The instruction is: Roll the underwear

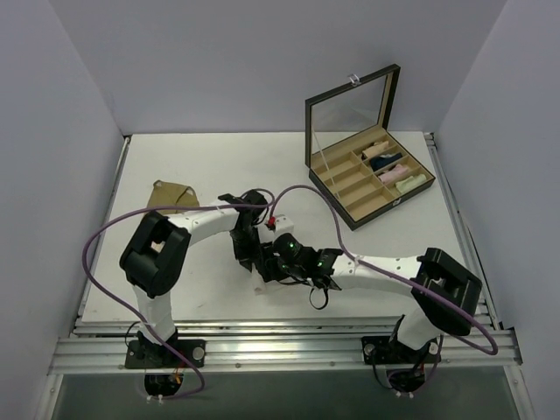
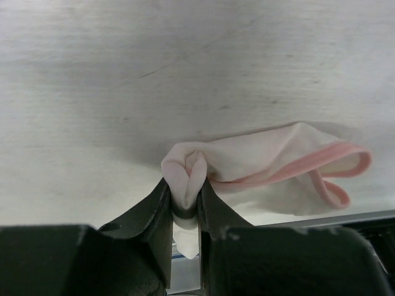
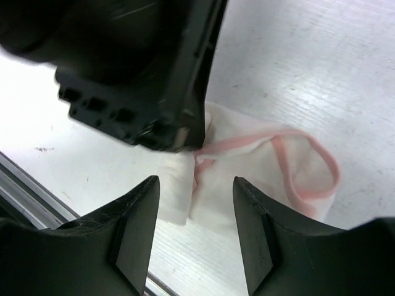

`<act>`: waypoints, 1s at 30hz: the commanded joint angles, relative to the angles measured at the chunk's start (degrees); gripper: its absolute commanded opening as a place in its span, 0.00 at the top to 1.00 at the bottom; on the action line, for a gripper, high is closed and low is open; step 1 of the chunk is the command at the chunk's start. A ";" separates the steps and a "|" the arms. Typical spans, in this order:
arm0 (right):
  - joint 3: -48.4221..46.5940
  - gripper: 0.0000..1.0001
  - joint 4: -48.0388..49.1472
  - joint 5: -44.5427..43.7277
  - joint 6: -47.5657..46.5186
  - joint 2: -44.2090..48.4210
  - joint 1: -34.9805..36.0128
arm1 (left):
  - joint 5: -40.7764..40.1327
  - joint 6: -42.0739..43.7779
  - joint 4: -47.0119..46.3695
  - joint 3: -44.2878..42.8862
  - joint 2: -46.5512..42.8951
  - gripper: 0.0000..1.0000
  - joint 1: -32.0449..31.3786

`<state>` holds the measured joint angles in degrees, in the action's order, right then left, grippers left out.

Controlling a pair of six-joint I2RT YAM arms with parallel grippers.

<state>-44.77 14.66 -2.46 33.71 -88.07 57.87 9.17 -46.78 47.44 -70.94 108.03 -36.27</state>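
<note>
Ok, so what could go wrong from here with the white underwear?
1. The left gripper pinches only a small bunched end of the white underwear. The rest lies loose, so the fold may slip out or unroll.
2. The right gripper hangs open right beside the left gripper's fingers. If it closes there, the two might knock together.
3. The cloth lies close to the table edge and could be dragged off it.

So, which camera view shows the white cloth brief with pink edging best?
Left wrist: the white brief shows almost whole, one fold pinched in the left gripper. Right wrist has that gripper covering part; the top view shows only a white scrap.
</note>
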 commanded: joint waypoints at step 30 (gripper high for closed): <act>-18.06 0.56 -10.51 -21.79 0.03 -20.73 14.38 | -7.41 -1.56 12.15 -5.79 5.61 0.98 -0.12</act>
<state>-59.94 9.41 -21.04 33.28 -106.78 71.48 4.71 -47.66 58.48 -76.44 112.20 -35.53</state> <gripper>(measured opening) 0.448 0.233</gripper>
